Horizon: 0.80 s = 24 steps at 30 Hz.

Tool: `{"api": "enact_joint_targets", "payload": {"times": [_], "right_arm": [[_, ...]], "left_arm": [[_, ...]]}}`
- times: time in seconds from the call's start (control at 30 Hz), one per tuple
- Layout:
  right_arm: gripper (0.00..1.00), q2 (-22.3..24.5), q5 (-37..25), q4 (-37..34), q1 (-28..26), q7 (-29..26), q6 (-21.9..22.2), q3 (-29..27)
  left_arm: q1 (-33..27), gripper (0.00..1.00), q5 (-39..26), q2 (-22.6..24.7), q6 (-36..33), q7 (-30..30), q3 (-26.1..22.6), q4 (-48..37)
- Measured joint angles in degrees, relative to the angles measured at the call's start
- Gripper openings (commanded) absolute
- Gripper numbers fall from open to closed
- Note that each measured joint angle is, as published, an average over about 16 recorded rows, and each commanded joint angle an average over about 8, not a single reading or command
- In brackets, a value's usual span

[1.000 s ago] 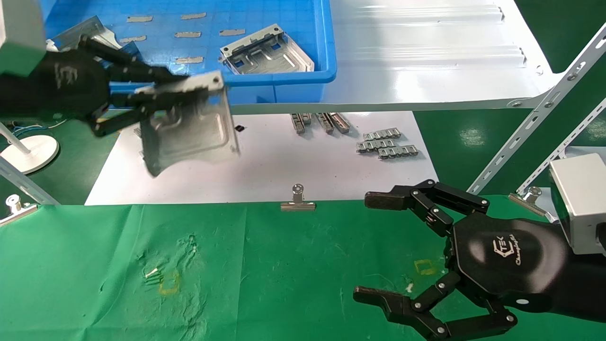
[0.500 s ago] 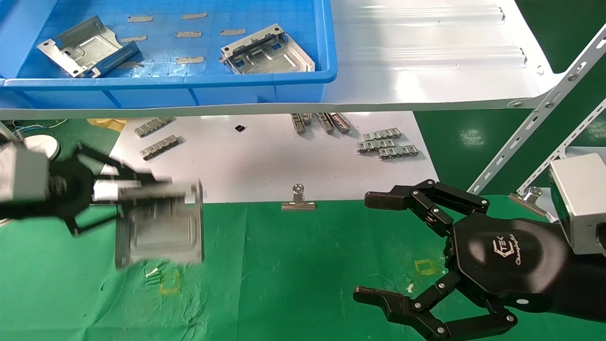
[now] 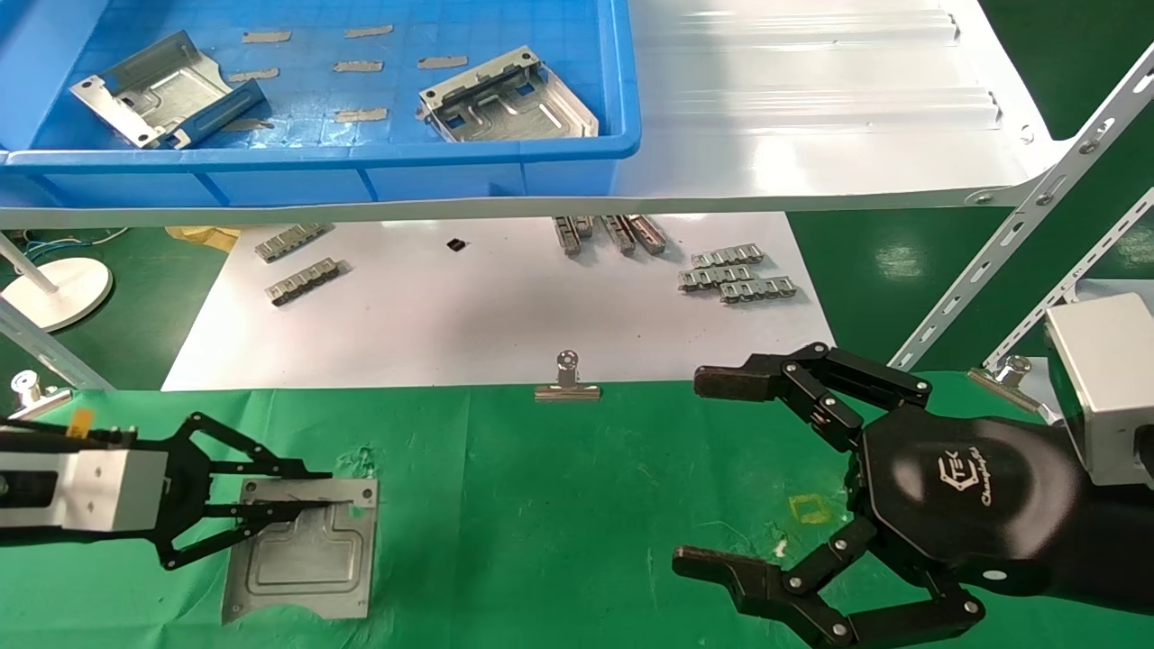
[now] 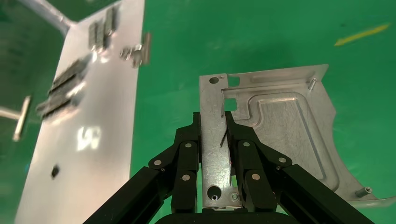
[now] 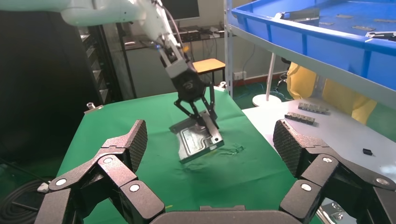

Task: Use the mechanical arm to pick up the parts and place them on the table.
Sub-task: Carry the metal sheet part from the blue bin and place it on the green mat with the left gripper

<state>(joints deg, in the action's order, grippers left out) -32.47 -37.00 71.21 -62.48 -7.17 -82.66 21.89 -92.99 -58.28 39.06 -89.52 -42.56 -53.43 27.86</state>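
Note:
My left gripper (image 3: 311, 491) is shut on the folded edge of a silver part (image 3: 302, 554), low over the front left of the green table (image 3: 577, 505). In the left wrist view its black fingers (image 4: 187, 149) clamp that raised edge from both sides, the part (image 4: 280, 135) spreading beyond them. The right wrist view shows the held part (image 5: 198, 140) tilted, its lower edge at the cloth. Two more parts (image 3: 149, 86) (image 3: 509, 95) lie in the blue bin. My right gripper (image 3: 703, 473) rests open at the front right, holding nothing.
The blue bin (image 3: 505, 171) stands on a glossy white shelf (image 3: 811, 135). Below it a white sheet (image 3: 505, 315) carries grey notched strips (image 3: 735, 275). A binder clip (image 3: 567, 383) pins the cloth's far edge. Slanted metal struts (image 3: 1010, 234) rise at the right.
My left gripper has carried the part from in front of the bin down to the green cloth at the front left. The right arm has not moved.

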Motion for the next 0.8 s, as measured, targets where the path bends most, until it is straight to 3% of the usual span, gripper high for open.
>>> {"api": "enact_joint_targets", "payload": {"times": [0.13,0.23,0.57,0.8], "right_arm": [[1.00,0.0,0.0,0.0,0.0,0.0,0.0,0.0],[1.00,0.0,0.0,0.0,0.0,0.0,0.0,0.0],[1.00,0.0,0.0,0.0,0.0,0.0,0.0,0.0],[1.00,0.0,0.0,0.0,0.0,0.0,0.0,0.0]], "left_arm": [[0.6,0.75,0.1,0.9,0.6,-2.2,-0.5,-3.1],[0.6,1.00,-0.3,1.7,1.4,-3.4,-0.7,-5.5],[-0.5,1.00,-0.8,4.3,1.2,-4.3,-1.2,-11.6],[0.0,1.00,2.3,4.3,-0.7,-1.6,-0.9,-12.7]]}}
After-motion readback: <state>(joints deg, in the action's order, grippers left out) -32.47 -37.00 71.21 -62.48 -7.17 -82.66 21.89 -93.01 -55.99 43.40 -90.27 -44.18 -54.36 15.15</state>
